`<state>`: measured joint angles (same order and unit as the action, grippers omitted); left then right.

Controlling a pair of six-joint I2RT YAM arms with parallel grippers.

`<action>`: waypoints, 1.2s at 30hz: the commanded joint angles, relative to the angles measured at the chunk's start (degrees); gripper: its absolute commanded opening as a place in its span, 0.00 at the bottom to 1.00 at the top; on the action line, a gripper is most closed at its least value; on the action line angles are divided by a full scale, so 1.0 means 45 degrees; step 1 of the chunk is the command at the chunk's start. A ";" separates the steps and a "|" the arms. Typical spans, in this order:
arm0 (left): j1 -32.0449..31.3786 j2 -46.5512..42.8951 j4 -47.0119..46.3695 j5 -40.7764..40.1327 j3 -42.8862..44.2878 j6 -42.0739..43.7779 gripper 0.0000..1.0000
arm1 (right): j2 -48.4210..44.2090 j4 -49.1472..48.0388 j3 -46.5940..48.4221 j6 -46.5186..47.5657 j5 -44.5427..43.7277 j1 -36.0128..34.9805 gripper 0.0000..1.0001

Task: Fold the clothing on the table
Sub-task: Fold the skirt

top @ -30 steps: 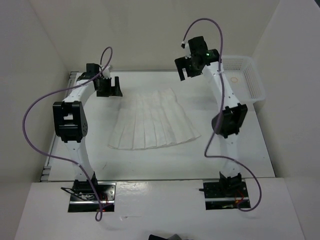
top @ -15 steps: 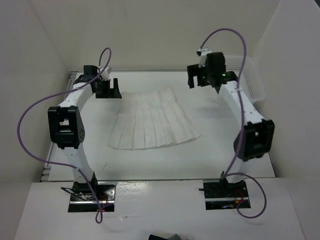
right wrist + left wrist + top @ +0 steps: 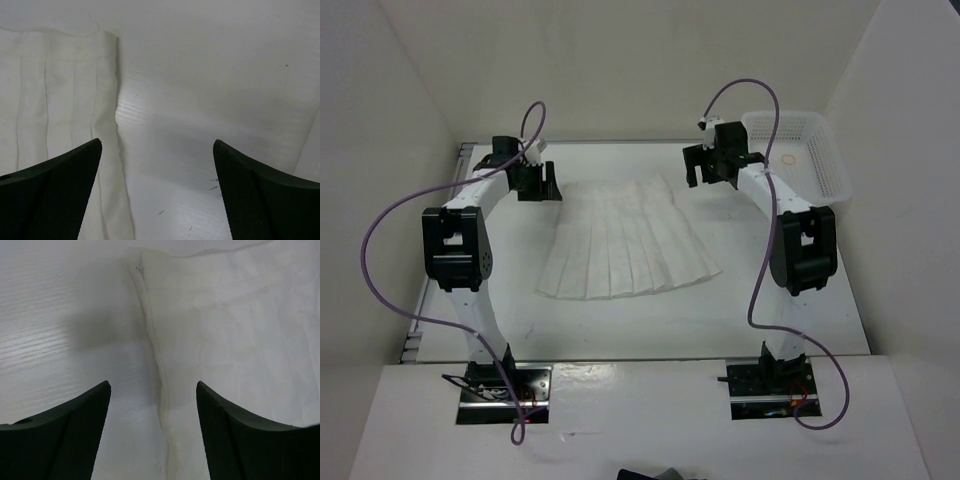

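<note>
Lying flat and unfolded in the middle of the table (image 3: 620,330), the skirt (image 3: 630,245) awaits its first fold; the left gripper (image 3: 542,185) and right gripper (image 3: 698,172) hang at its waistband corners, jaws apart and empty, every fold left to do.

White table (image 3: 620,325) with pleated skirt (image 3: 628,245) flat at centre, basket (image 3: 832,160) at far-right corner

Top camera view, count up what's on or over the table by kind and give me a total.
Skirt: 1, white and pleated, spread flat
Basket: 1, white plastic, at the far right corner
Grippers: 2, left gripper and right gripper, both open at the skirt's far corners
Total: 4
</note>
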<state>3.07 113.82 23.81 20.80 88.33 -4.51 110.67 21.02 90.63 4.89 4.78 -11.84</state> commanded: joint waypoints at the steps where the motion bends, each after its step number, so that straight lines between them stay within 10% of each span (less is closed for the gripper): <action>1: -0.0038 0.0974 -0.0292 0.0144 0.1012 -0.0460 0.72 | 0.0794 -0.1018 0.0835 0.0145 -0.0143 0.0208 0.95; 29: -0.1132 0.3359 0.1310 -0.2551 0.4159 -0.0618 0.64 | 0.2574 -0.0002 0.3026 0.0163 -0.0905 -0.1100 0.88; 36: -0.1132 0.3359 0.1193 -0.1829 0.4042 -0.0501 0.63 | 0.2592 -0.0315 0.2594 -0.0226 0.1982 0.0070 0.88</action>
<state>-1.76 129.14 29.52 10.87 104.71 -6.42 122.30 20.64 102.17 4.86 7.90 -13.65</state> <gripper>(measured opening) 0.629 0.880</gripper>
